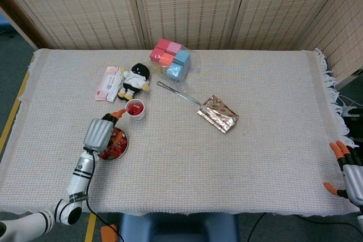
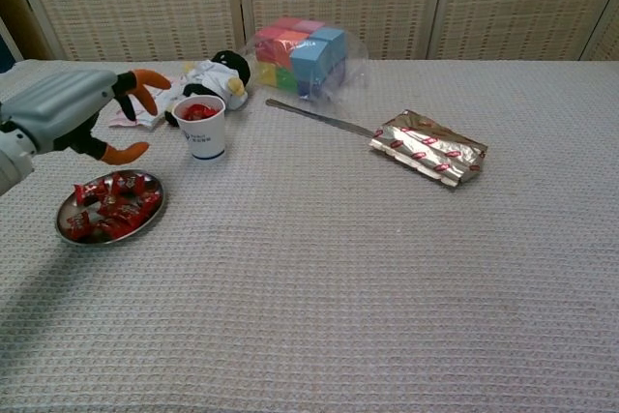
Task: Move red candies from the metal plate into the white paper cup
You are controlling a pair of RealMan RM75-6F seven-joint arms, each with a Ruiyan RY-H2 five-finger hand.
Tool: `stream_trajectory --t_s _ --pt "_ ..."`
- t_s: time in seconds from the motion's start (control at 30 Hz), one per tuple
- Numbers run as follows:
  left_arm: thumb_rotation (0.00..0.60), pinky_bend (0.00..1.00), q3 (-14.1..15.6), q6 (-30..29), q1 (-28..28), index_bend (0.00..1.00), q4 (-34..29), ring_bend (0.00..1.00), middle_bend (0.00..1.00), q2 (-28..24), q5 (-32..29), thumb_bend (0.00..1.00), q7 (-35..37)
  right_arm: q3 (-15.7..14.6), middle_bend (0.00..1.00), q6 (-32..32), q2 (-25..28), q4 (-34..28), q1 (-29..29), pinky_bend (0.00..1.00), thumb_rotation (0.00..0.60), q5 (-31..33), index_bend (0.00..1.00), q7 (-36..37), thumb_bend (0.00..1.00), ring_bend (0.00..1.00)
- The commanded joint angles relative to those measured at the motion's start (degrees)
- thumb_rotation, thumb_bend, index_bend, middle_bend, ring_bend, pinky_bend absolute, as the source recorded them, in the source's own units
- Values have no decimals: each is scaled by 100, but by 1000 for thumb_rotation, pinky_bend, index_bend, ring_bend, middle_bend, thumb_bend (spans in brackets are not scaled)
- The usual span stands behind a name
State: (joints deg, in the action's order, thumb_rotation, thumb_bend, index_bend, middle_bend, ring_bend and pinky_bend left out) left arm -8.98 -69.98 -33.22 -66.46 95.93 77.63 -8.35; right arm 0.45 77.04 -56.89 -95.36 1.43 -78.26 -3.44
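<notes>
A round metal plate (image 2: 71, 231) (image 1: 121, 150) near the table's left front holds several red candies (image 2: 108, 208) (image 1: 117, 143). Just behind it stands the white paper cup (image 2: 205, 132) (image 1: 135, 109) with red candies showing at its top. My left hand (image 2: 77, 116) (image 1: 101, 130) hovers over the plate, its fingers spread and nothing in them. My right hand (image 1: 347, 170) sits at the table's far right front edge, fingers apart and empty; the chest view does not show it.
Behind the cup lie a small panda doll (image 2: 215, 73), a pink tissue pack (image 1: 108, 83) and a bagged cluster of coloured blocks (image 2: 300, 50). Metal tongs (image 2: 314, 116) lead to a foil packet (image 2: 430, 151) at mid-table.
</notes>
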Motion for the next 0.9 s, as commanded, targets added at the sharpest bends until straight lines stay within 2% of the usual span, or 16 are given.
stream_trajectory --t_s 0.03,0.17,0.47,0.67,0.9 --pt "600 828 562 -337 583 141 -574 328 276 -425 157 372 -44 -25 0 6 8 -10 -2 204 600 -57 0 18 90 0" --pt "600 840 750 -513 769 141 -582 329 277 -401 341 371 -91 -66 0 11 9 -46 3 204 600 -167 0 11 90 0" --pt "600 851 765 -407 763 106 -259 325 261 -12 453 373 -502 -122 0 148 57 -72 -65 204 600 -338 0 102 90 0" --pt "600 852 660 -197 613 205 203 317 263 363 435 373 -933 -137 0 234 90 -68 -112 204 600 -405 0 197 90 0" --pt "600 851 576 -130 512 253 610 315 266 533 473 374 -1192 -151 0 218 112 -52 -113 204 600 -440 0 283 91 0"
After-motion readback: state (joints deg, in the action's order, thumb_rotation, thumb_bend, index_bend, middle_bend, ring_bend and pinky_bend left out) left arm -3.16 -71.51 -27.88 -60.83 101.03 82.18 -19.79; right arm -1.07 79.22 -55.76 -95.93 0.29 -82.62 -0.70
